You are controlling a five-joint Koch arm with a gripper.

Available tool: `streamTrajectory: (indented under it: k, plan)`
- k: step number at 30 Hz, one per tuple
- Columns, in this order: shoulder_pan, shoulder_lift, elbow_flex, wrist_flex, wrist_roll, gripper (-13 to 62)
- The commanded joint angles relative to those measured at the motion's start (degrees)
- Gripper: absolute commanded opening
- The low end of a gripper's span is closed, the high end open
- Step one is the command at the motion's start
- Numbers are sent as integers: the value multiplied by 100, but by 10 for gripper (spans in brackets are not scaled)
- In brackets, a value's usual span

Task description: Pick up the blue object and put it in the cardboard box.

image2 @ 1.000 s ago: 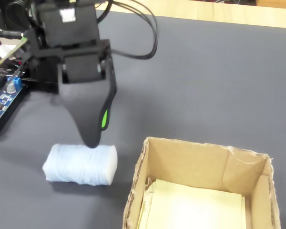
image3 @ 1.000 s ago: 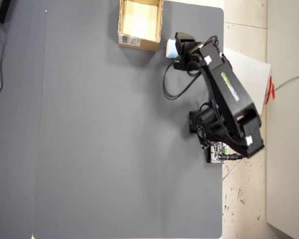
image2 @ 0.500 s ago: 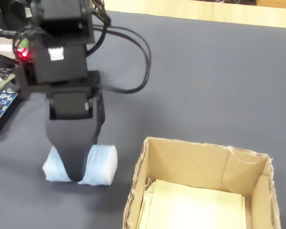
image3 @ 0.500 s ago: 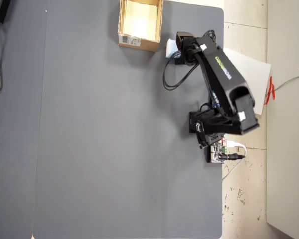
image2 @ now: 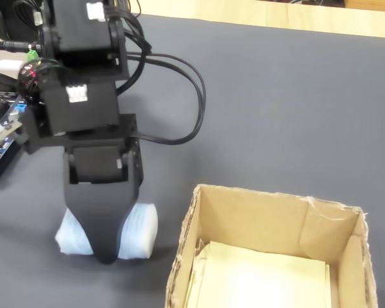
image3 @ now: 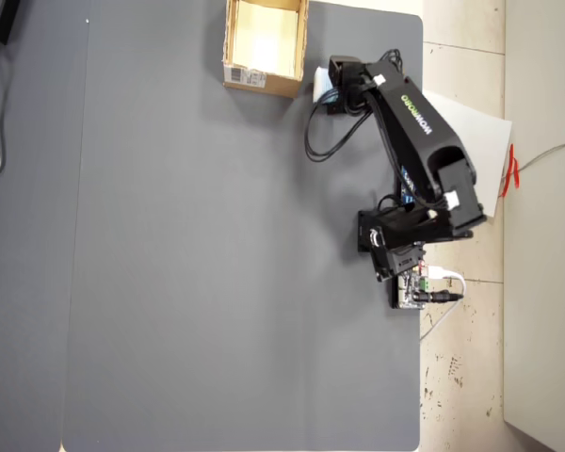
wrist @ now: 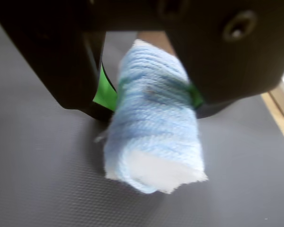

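The blue object (wrist: pixel 154 137) is a pale blue, soft ribbed block with whitish ends. It is pinched across its middle between the green-padded jaws of my gripper (wrist: pixel 151 101), which is shut on it. In the fixed view the blue object (image2: pixel 141 231) sticks out on both sides of the black gripper (image2: pixel 106 253), low over the grey mat and just left of the cardboard box (image2: pixel 256 218). From overhead, the gripper (image3: pixel 328 87) and the blue object (image3: pixel 320 80) are close to the right side of the cardboard box (image3: pixel 228 38), which lies open with a pale inside.
Black cables (image2: pixel 192 96) loop from the arm over the mat. A circuit board and wires (image2: pixel 0 141) sit at the left edge of the fixed view, beside the arm's base (image3: pixel 400 240). The mat's right edge (image3: pixel 421 141) runs beside the arm.
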Motion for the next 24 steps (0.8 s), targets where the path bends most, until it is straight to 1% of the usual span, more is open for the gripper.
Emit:
streamTrajectory:
  k: [1,3,7,18,21,24]
  plan:
    - [105,-88,-26,-571,132,183]
    - [97,-88,-26,-747,185,168]
    - [35,88,70,-993,352,168]
    - [-229,1433,879,-2399,738,168]
    - [-299,1714,1090,-3067,940,168]
    - [-369,1907,1081,-3331,1046,168]
